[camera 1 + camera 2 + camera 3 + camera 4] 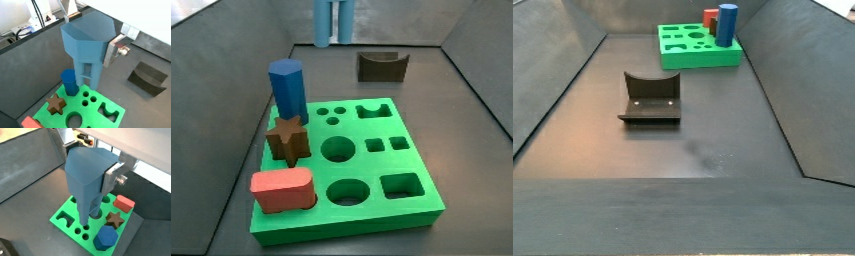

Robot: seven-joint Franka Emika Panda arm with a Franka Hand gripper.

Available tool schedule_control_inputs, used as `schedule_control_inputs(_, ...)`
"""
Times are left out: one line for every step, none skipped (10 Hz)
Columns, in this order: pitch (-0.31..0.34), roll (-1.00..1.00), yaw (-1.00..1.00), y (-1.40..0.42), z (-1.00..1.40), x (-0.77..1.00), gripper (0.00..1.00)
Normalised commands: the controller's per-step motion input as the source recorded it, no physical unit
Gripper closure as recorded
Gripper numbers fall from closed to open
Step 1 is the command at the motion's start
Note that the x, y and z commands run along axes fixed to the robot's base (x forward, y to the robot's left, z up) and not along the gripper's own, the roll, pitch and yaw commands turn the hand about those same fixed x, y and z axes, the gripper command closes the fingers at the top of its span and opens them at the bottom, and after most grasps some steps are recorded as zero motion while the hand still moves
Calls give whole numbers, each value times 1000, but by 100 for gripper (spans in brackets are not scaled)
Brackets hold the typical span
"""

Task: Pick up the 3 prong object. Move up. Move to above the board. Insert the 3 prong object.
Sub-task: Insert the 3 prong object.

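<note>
Carrying the tall pale steel-blue plastic 3 prong object point(87, 183), the two-finger gripper point(115, 50) is clamping its blocky head above the flat bright green board point(67, 210). Judged: transfer step; next is lowering the legs into the three small round holes point(329, 113). A dark-blue hexagonal pillar point(287, 90) is crowding one side; elsewhere the room is looking open.

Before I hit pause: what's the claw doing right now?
Claw: shut on the 3 prong object, held above the board.
</note>
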Motion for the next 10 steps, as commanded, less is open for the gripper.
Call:
schedule_control_inputs(-4,-23,180,0,0,86,100)
schedule_control_inputs(-50,-49,340,31,-34,97,100)
schedule_control_inputs(-69,-70,483,100,-80,146,100)
schedule_control_inputs(-90,-89,557,97,-97,149,100)
schedule_control_inputs(-114,-91,577,129,-177,106,100)
schedule_control_inputs(-127,-20,631,174,-277,40,100)
schedule_control_inputs(-137,-7,660,143,-320,0,100)
schedule_control_inputs(-156,-19,671,137,-363,0,100)
schedule_control_inputs(-147,-20,763,43,-371,0,100)
schedule_control_inputs(-150,-26,820,0,-366,0,100)
